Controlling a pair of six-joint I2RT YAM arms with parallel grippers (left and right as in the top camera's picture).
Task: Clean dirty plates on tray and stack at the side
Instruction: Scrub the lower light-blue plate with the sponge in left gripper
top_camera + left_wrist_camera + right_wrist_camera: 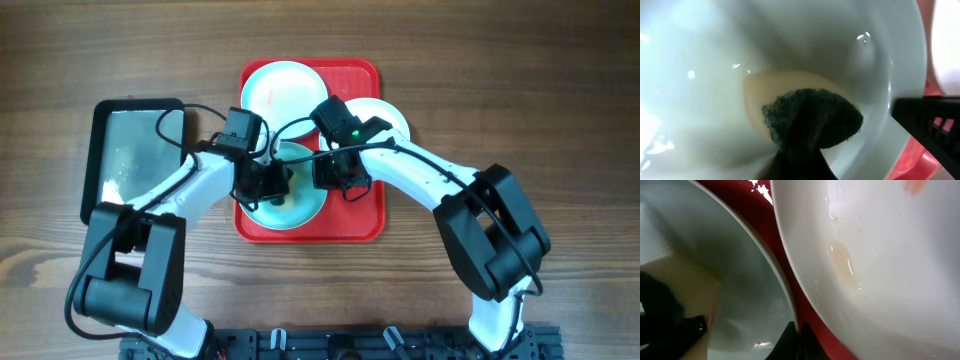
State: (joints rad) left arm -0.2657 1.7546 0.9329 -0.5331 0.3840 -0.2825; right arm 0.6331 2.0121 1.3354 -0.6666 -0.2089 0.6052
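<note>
left gripper [272,185] clamping sponge [810,117], pressing into centre of front plate [305,207] | right gripper [797,340] apparently pinching same plate's right rim | plate lying directly under left gripper, on tray [368,228]

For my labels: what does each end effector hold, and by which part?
Left end effector: the sponge, by its dark green end. Right end effector: the near turquoise plate, pinched at its rim.
</note>
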